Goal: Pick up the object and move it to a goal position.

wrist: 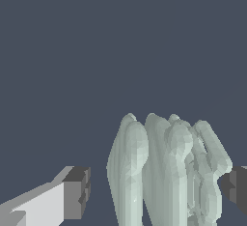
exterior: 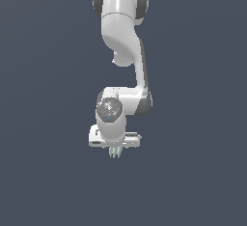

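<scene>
The object [wrist: 164,172] is a pale greenish-white ribbed thing, like thin upright discs side by side. In the wrist view it stands between my gripper's [wrist: 157,190] two fingers. One dark pad [wrist: 79,191] is a small gap away from it. The other pad [wrist: 236,186] is at its side, seemingly touching it. The jaws are open around it. In the exterior view the object [exterior: 115,153] pokes out just below the white hand of the gripper [exterior: 115,148], and the fingers themselves are hard to make out there.
The white arm [exterior: 123,32] reaches down from the top of the exterior view. Around it there is only a plain dark blue-grey surface [exterior: 48,172]. No goal marker shows.
</scene>
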